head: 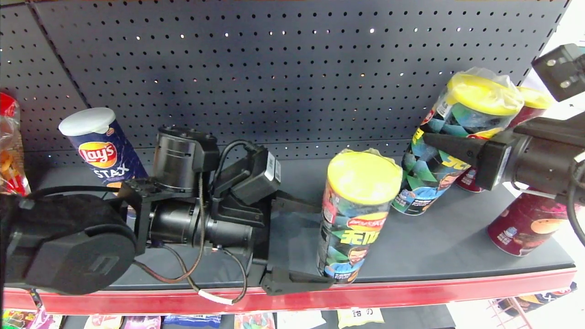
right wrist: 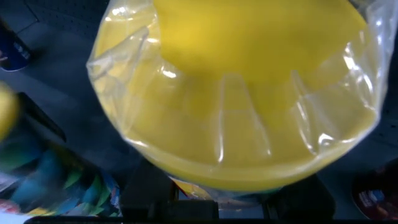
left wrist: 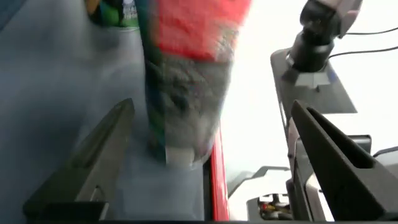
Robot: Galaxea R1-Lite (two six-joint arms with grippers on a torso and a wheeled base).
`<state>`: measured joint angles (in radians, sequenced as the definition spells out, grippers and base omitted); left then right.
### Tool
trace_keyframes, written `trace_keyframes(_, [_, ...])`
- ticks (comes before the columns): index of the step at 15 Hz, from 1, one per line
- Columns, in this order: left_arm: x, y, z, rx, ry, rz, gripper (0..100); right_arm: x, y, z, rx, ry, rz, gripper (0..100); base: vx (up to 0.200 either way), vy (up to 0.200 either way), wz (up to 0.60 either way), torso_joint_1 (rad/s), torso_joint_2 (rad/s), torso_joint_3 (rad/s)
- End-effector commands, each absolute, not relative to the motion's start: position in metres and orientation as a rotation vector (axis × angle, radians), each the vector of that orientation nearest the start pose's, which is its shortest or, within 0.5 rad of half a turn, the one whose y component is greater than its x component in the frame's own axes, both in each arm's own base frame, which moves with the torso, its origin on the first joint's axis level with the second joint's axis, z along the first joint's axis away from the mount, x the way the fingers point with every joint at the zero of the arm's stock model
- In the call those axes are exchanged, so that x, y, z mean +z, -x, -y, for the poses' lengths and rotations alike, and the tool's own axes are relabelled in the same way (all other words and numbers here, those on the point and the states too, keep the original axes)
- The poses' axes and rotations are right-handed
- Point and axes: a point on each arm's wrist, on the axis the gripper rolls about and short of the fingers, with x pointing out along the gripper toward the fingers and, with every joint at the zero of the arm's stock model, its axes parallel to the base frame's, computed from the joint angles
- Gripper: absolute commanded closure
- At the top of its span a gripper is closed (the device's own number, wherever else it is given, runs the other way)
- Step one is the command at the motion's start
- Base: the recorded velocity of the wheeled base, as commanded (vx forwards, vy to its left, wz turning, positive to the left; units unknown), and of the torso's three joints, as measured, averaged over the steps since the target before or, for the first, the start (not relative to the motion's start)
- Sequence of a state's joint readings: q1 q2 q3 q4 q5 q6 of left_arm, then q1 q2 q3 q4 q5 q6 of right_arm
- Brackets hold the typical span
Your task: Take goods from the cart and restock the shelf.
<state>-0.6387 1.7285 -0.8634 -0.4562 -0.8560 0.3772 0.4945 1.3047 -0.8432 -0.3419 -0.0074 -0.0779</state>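
Restocking at the shelf (head: 434,246), placing step: your left gripper (head: 325,244) straddles the upright can (head: 358,219) with the yellow lid, which stands near the shelf's red front lip (head: 411,292); the fingers are spread wide, one on each side of the can, and in the left wrist view (left wrist: 211,109) a gap shows on both sides of it (left wrist: 186,81), so this can looks set down and released.

Your right gripper (head: 438,144) is further along the shelf, closed on the tilted can (head: 434,183) just below its plastic-wrapped yellow lid; one finger (head: 452,147) lies across the can's side and the other is hidden behind it; the lid fills the right wrist view (right wrist: 249,93). That can leans toward the back panel (head: 274,68) with its base low at the shelf, just in front of the red cans (head: 525,224).

By this reading, one can is placed and the second is mid-placement. Next, you need to draw the left arm straight back without clipping the upright can, which sits close to the edge and could tip off; on the right, bring the tilted can upright and seat its base flat before you let go, keeping it off the neighbouring red cans. A blue can (head: 103,146) stands well apart on the left.
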Motion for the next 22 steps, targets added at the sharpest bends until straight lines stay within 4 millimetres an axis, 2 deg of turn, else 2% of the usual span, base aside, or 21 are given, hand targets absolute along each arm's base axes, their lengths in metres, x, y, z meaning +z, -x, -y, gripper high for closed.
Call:
trace_keyframes(1, [0.181,-0.223,0.178,-1.474,-0.261,-0.156,0,0.263,-0.195,-0.114,0.530,0.112,-0.121,100,0.000,0.000,0.00,0.000,0.00,0.000])
trace_keyframes(2, [0.182,-0.220,0.166,-1.411,-0.269,-0.164,0,0.260,-0.203,-0.122,0.561,0.114,-0.139,100,0.000,0.000,0.00,0.000,0.00,0.000])
trace_keyframes(3, [0.182,-0.220,0.165,-1.404,-0.270,-0.165,0,0.259,-0.204,-0.123,0.563,0.115,-0.142,100,0.000,0.000,0.00,0.000,0.00,0.000])
trace_keyframes(4, [0.183,-0.212,0.148,-1.331,-0.274,-0.174,0,0.252,-0.219,-0.131,0.583,0.116,-0.175,100,0.000,0.000,0.00,0.000,0.00,0.000])
trace_keyframes(7, [0.188,-0.188,0.127,-1.179,-0.230,-0.216,0,0.247,-0.236,-0.142,0.584,0.099,-0.204,100,0.000,0.000,0.00,0.000,0.00,0.000])
trace_keyframes(9, [0.191,-0.180,0.124,-1.077,-0.189,-0.247,0,0.247,-0.242,-0.145,0.590,0.097,-0.208,100,0.000,0.000,0.00,0.000,0.00,0.000])
trace_keyframes(12, [0.191,-0.169,0.118,-1.059,-0.166,-0.256,0,0.240,-0.251,-0.151,0.596,0.102,-0.229,100,0.000,0.000,0.00,0.000,0.00,0.000])
trace_keyframes(17, [0.190,-0.169,0.117,-1.015,-0.175,-0.257,0,0.246,-0.266,-0.161,0.596,0.098,-0.207,100,0.000,0.000,0.00,0.000,0.00,0.000])
trace_keyframes(22, [0.191,-0.170,0.118,-1.015,-0.175,-0.252,0,0.243,-0.264,-0.164,0.601,0.103,-0.214,100,0.000,0.000,0.00,0.000,0.00,0.000])
